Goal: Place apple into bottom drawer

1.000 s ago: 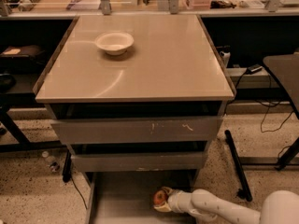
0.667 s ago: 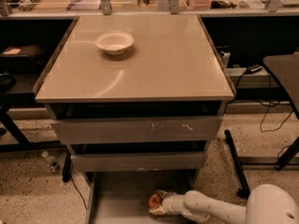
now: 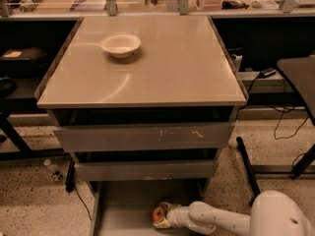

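Observation:
The bottom drawer (image 3: 120,208) is pulled out at the foot of the grey cabinet, a shallow grey tray with a flat floor. My white arm reaches in from the lower right. My gripper (image 3: 163,216) is low over the drawer floor, near its middle. It is opening around the apple (image 3: 159,214), a small red-orange fruit that shows at the gripper's left end, down at the drawer floor.
A cream bowl (image 3: 120,45) stands on the beige cabinet top (image 3: 167,68). The scratched top drawer front (image 3: 147,136) and the middle drawer front (image 3: 142,171) are closed above the open tray. A small bottle (image 3: 53,170) and cables lie on the speckled floor.
My gripper has moved left with the apple over the drawer floor, further into the bottom drawer. The bowl and the upper drawers have not moved.

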Motion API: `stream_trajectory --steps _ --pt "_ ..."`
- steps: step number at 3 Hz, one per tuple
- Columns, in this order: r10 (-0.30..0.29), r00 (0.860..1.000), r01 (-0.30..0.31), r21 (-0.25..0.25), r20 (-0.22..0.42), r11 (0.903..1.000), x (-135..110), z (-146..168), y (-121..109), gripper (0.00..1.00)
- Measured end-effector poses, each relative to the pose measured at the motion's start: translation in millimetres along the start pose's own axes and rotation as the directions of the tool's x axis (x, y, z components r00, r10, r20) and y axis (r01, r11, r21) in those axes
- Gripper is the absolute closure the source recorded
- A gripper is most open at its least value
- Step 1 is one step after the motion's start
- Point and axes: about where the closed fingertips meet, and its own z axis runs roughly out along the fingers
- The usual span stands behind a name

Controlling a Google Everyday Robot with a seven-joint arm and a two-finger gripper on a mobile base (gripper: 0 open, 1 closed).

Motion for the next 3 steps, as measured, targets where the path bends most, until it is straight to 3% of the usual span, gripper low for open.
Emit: stream_trajectory --steps 3 --pt "0.0 1.0 0.0 0.0 0.0 1.0 0.0 0.1 0.1 0.11"
